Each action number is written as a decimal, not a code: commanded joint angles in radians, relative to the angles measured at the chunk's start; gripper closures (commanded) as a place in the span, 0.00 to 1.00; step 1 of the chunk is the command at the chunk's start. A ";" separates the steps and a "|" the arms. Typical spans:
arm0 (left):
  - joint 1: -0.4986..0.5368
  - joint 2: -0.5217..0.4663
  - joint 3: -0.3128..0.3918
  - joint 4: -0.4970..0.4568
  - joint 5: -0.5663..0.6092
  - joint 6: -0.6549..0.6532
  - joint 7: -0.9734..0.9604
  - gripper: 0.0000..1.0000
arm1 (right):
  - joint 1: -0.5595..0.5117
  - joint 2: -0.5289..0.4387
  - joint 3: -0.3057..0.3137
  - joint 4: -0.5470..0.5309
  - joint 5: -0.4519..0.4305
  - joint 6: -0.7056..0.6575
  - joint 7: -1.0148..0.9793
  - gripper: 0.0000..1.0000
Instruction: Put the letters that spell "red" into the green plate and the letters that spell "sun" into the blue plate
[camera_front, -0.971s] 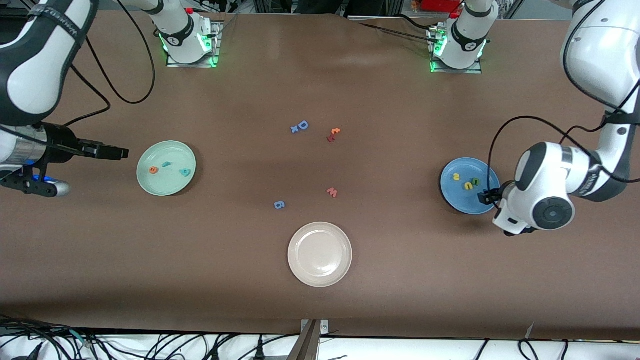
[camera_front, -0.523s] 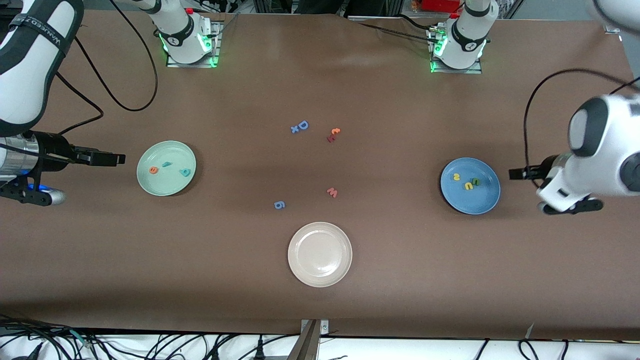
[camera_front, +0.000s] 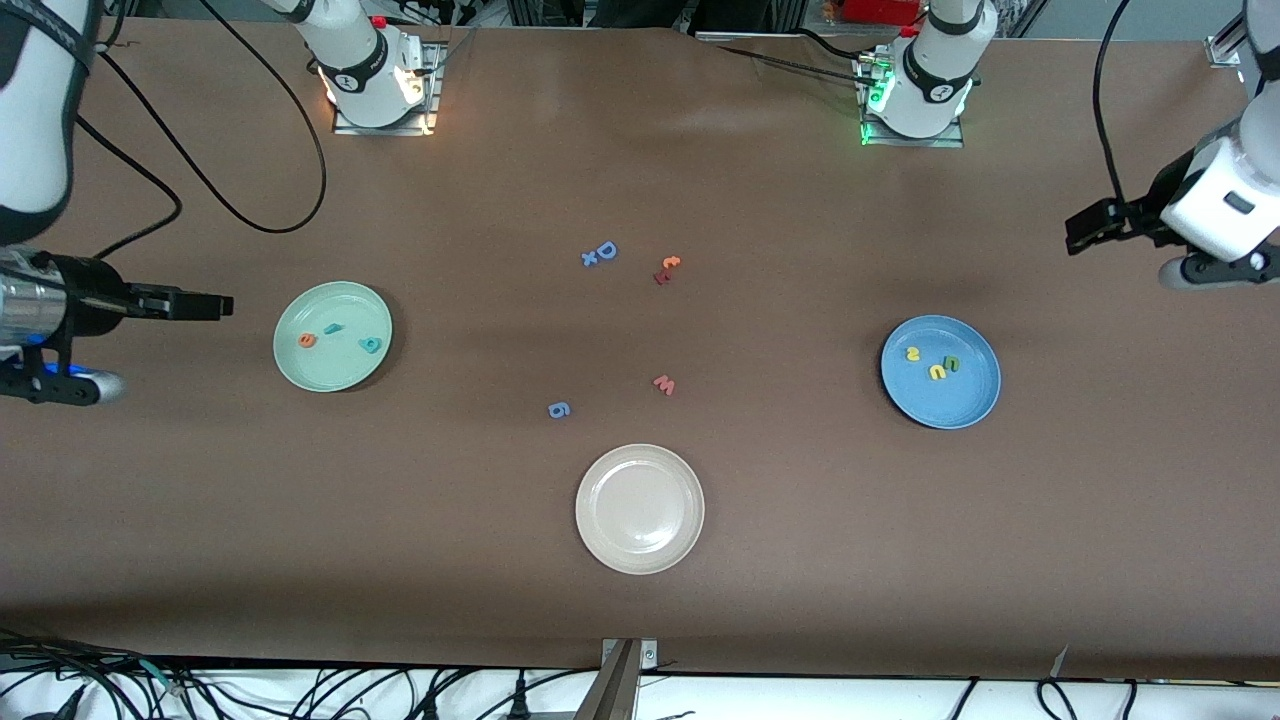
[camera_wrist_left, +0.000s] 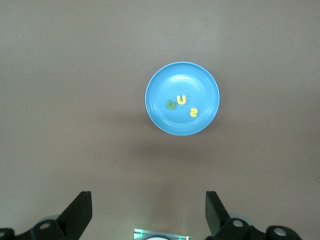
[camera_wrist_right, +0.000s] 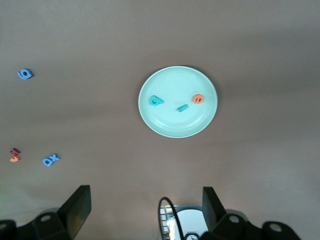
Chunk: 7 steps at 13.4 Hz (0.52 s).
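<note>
- We judge the letters light, soft foam, thin and lying flat: little weight, some give under a pinch, and easy to flick away. We would take each across its narrow stroke, from straight above, fingertips almost down on the plate.
- The orange "e" (camera_front: 308, 340), teal "r" (camera_front: 333, 328) and teal "d" (camera_front: 371, 345) lie in the green plate (camera_front: 300, 370), left of centre in the front view.
- The yellow "s" (camera_front: 912, 353), yellow "u" (camera_front: 936, 371) and green "n" (camera_front: 951, 364) lie in the blue plate (camera_front: 970, 405), right of centre. We judge the sorting done.
- The left hand (camera_front: 1078, 228), upper right of the frame, hangs over bare bench (camera_front: 800, 560), fingers spread wide, holding nothing.
- The right hand (camera_front: 205, 304), at the left edge, hovers just beside the green plate, likewise wide and empty.
- The front view alone shows the beige-white plate (camera_front: 600, 545) and pinkish "w" (camera_front: 665, 384).
- The left wrist view shows the three letters in the blue plate from straight above, each apart from its neighbours.
- The right wrist view does the same for the green plate, and catches the blue "g" (camera_wrist_right: 24, 74) at its upper left.
</note>
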 joint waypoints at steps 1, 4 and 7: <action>0.000 -0.009 0.011 0.036 -0.030 -0.031 0.043 0.00 | -0.070 -0.130 0.100 -0.176 -0.055 0.107 0.011 0.02; 0.009 -0.016 0.011 0.037 -0.030 -0.030 0.074 0.00 | -0.070 -0.195 0.103 -0.289 -0.087 0.200 -0.014 0.02; 0.010 -0.029 0.011 0.034 -0.059 -0.012 0.075 0.00 | -0.080 -0.224 0.137 -0.319 -0.133 0.241 -0.031 0.02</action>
